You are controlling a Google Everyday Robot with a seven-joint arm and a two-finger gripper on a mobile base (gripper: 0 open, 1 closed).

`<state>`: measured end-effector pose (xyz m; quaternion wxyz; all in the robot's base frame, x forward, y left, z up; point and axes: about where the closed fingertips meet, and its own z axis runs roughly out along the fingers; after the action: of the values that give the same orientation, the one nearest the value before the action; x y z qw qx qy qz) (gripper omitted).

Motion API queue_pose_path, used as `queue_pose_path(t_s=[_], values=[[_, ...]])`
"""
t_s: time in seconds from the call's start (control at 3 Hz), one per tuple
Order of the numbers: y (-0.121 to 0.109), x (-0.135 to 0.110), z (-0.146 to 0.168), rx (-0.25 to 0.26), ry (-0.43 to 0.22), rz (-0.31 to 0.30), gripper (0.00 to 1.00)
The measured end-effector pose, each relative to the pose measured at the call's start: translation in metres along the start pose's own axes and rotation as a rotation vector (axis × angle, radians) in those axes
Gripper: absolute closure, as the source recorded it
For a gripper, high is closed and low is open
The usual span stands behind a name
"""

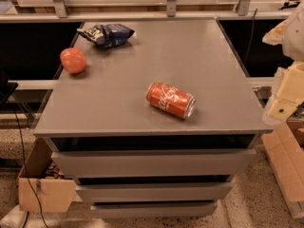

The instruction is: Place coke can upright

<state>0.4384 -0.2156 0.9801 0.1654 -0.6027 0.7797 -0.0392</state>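
Note:
The coke can is red with white script and a silver rim. It lies on its side on the grey cabinet top, near the front edge and a little right of centre, with its silver end pointing to the front right. My gripper shows as cream-coloured parts at the right edge of the view, beyond the cabinet's right side. It is well apart from the can and holds nothing that I can see.
A round orange-red fruit sits at the top's left edge. A blue snack bag lies at the back left. Drawers stand slightly open below. A cardboard box is on the floor at left, and more cardboard at right.

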Motion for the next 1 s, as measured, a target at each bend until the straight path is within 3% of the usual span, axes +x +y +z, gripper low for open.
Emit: queue_pose_path(t_s=[0.33,0.67,1.0], values=[[0.0,0.0,0.0,0.0,0.0,0.0,0.0],[-0.014,-0.013,0.006,-0.022,0.014,0.001,0.0],[-0.026,-0.042,0.012,-0.05,0.04,0.01,0.0]])
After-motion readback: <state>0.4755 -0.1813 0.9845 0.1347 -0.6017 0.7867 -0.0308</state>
